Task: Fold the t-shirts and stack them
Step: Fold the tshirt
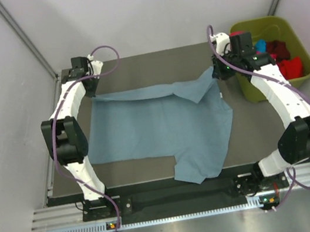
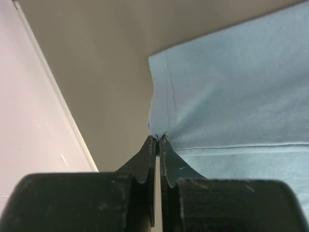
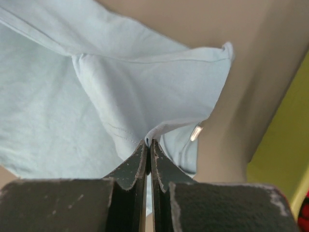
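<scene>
Robotics lab test cell, by the look: left arm [image 1: 68, 107] & right arm [image 1: 280, 95], both white, bolted to an aluminium rail [image 1: 53, 216] at a dark table [image 1: 152, 66], boxed in by plain white panels [image 1: 155, 9] w/ metal struts [image 1: 26, 37].

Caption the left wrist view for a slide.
Left end effector shut on a corner of the grey-blue t-shirt over the table.

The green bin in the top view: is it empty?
No, the green bin holds crumpled cloth, among it a red t-shirt and a turquoise t-shirt.
</scene>
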`<control>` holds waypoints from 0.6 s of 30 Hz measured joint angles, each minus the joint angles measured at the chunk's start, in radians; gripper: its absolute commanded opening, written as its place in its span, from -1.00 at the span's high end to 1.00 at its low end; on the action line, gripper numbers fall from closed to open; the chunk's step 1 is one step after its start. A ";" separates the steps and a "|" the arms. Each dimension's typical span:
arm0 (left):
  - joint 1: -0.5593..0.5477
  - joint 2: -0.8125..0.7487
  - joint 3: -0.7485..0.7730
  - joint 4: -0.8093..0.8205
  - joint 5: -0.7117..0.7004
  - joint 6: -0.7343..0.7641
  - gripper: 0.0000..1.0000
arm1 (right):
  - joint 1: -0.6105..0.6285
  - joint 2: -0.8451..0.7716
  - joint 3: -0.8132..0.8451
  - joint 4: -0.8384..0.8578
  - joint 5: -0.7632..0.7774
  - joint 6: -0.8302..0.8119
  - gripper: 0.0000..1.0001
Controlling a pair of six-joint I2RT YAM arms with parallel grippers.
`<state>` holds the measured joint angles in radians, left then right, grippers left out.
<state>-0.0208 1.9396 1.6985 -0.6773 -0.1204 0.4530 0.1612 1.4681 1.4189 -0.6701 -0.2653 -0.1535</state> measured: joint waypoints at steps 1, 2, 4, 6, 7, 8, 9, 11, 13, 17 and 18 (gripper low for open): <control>0.000 0.000 -0.007 0.000 0.000 -0.005 1.00 | 0.000 0.000 -0.008 -0.003 -0.002 0.001 1.00; 0.000 -0.001 -0.014 -0.001 0.000 -0.008 1.00 | 0.000 0.000 -0.019 -0.006 -0.003 0.001 1.00; 0.000 -0.004 -0.035 -0.003 0.000 -0.014 1.00 | 0.000 -0.001 -0.032 -0.011 -0.007 0.003 1.00; 0.000 -0.012 -0.065 -0.004 0.000 -0.021 1.00 | 0.000 -0.003 -0.047 -0.011 -0.013 0.007 1.00; 0.000 -0.018 -0.083 -0.004 0.000 -0.025 1.00 | 0.000 -0.007 -0.058 -0.011 -0.014 0.008 1.00; 0.000 -0.023 -0.098 -0.004 0.000 -0.030 1.00 | 0.000 -0.010 -0.069 -0.010 -0.016 0.009 1.00; 0.000 -0.026 -0.112 -0.005 0.001 -0.036 1.00 | 0.000 -0.014 -0.084 -0.007 -0.018 0.010 1.00; 0.000 -0.028 -0.126 -0.008 0.001 -0.043 1.00 | 0.000 -0.015 -0.106 -0.003 -0.021 0.012 1.00; 0.000 -0.028 -0.132 -0.014 0.001 -0.054 1.00 | 0.000 -0.014 -0.126 -0.001 -0.023 0.012 1.00; 0.000 -0.028 -0.136 -0.026 0.001 -0.066 1.00 | 0.000 -0.002 -0.130 0.000 -0.030 0.008 1.00; 0.000 -0.028 -0.142 -0.027 0.001 -0.067 1.00 | 0.000 0.000 -0.130 0.000 -0.033 0.007 1.00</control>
<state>-0.0204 1.9118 1.5570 -0.7044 -0.1196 0.3859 0.1612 1.4677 1.2888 -0.6701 -0.2981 -0.1463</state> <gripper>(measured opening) 0.034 0.011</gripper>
